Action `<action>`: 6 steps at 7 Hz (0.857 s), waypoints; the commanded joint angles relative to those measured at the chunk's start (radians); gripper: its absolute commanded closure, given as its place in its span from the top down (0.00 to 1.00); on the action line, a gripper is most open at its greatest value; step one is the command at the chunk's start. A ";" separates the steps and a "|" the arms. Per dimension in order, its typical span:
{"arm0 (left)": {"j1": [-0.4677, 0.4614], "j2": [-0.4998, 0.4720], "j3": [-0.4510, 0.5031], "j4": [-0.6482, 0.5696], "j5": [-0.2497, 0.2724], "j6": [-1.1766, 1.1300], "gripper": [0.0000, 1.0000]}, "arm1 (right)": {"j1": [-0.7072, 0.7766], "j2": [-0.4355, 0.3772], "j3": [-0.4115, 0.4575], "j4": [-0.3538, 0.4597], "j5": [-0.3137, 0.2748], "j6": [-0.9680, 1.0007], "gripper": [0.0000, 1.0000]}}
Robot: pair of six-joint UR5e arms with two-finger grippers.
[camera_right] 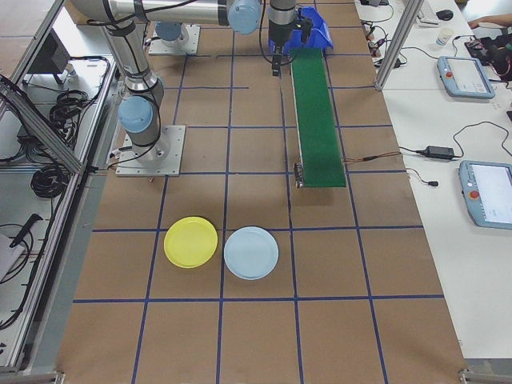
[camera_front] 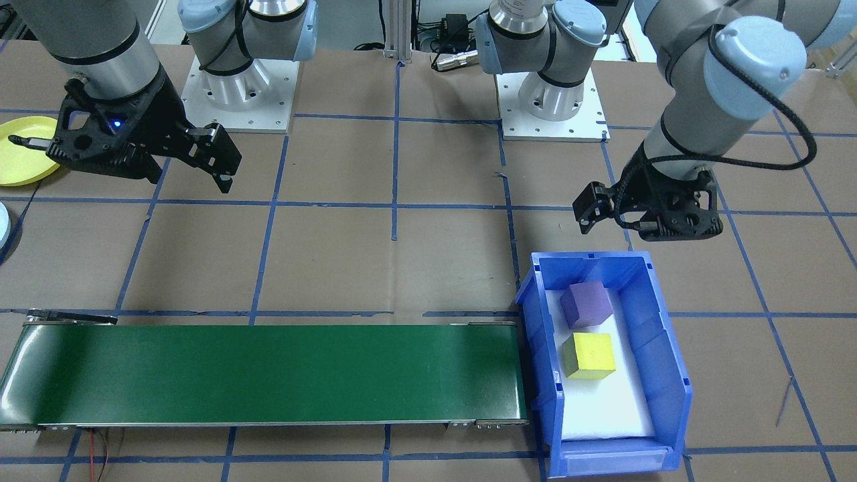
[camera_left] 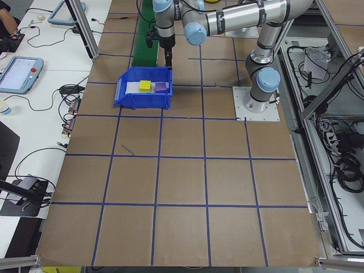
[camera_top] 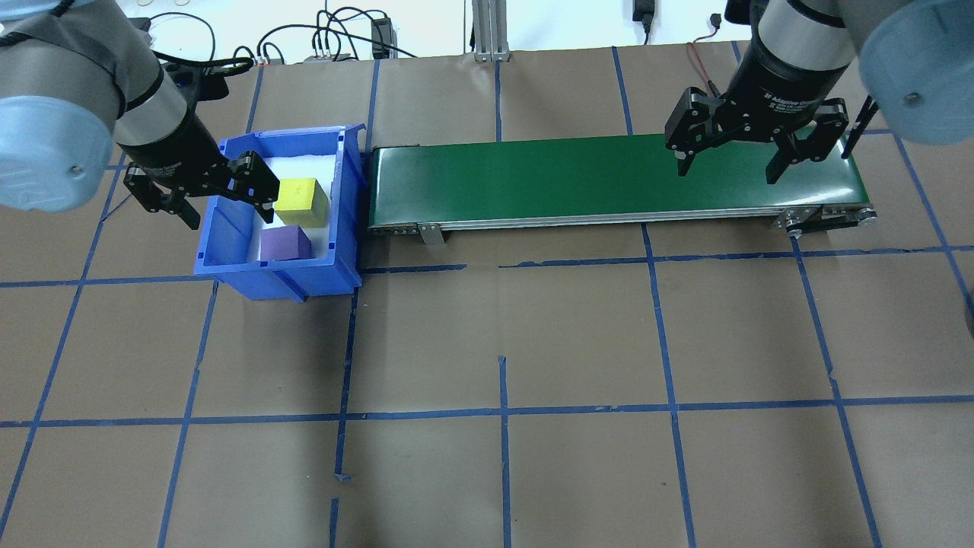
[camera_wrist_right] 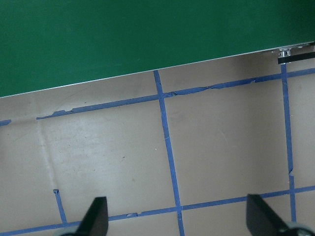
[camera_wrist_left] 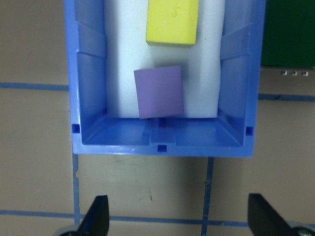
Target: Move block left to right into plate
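- Left claw [camera_top: 223, 198] hangs fingers-down, spread apart and empty, at the blue bin's [camera_top: 346, 190] near edge; I see the purple block [camera_top: 285, 243] and yellow block [camera_top: 300, 201] inside.
- Right claw [camera_top: 727, 164], also spread, hovers by the green conveyor [camera_top: 571, 179].
- Yellow plate [camera_right: 190, 242] lies on the tabletop [camera_top: 502, 342], well apart.

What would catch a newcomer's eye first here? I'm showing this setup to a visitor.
The blue bin holding a purple cube and a yellow cube, at one end of the long green conveyor. The open left gripper hovers at the bin's edge.
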 commanded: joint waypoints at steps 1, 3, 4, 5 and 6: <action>0.000 -0.122 0.000 0.143 0.000 0.003 1.00 | 0.000 0.000 0.002 -0.001 -0.007 0.000 1.00; 0.000 -0.156 0.005 0.147 0.000 -0.003 1.00 | 0.000 0.000 0.011 -0.001 -0.008 0.002 1.00; 0.000 -0.197 -0.013 0.177 -0.004 -0.012 1.00 | 0.000 0.000 0.011 -0.001 -0.010 0.002 1.00; 0.000 -0.230 -0.018 0.182 -0.003 -0.014 1.00 | 0.000 0.000 0.011 0.001 -0.010 0.003 1.00; 0.000 -0.248 -0.050 0.180 0.002 -0.015 1.00 | 0.000 0.000 0.011 0.002 -0.010 0.006 1.00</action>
